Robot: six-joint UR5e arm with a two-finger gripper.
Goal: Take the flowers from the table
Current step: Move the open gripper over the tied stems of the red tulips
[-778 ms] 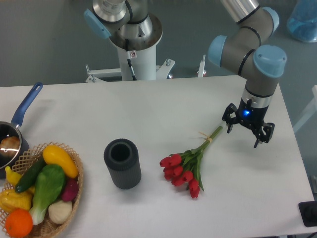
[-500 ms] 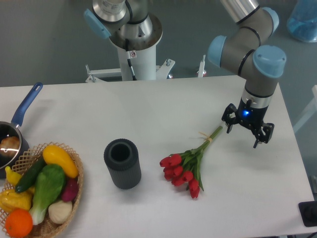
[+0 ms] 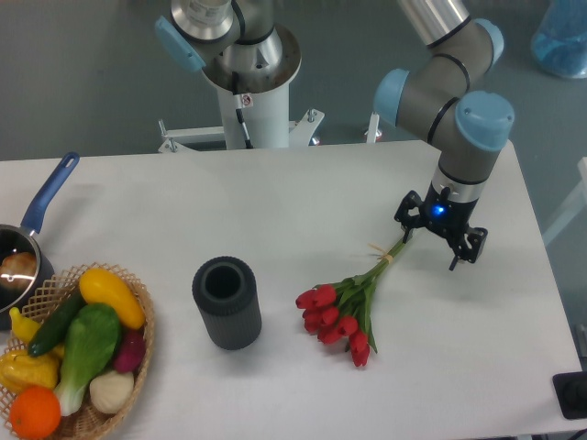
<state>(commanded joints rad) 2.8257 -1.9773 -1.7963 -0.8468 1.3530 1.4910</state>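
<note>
Flowers [image 3: 347, 308] lie flat on the white table [image 3: 275, 192], right of centre in the frame, long axis on a diagonal: red tulip heads down at the lower left, green stems running up to the upper right, pale band near the stem tips. There's the gripper [image 3: 431, 241], hanging at the right of the frame just beside those stem ends, a blue light glowing on its body. Jaws are spread apart, nothing between them, one finger right by the stem tips and the other further right; whether any finger touches the stems, can't tell from this angle. Arm comes down from the upper right with its pale blue joint caps. Over to the left of the blooms stands a dark ribbed cylinder [image 3: 227, 302], upright, hollow top showing, apart from the bunch. Lower left corner holds a wicker basket [image 3: 138, 359] piled with colourful vegetables, and just above it a pan with a blue handle [image 3: 49, 193] at the left edge
</note>
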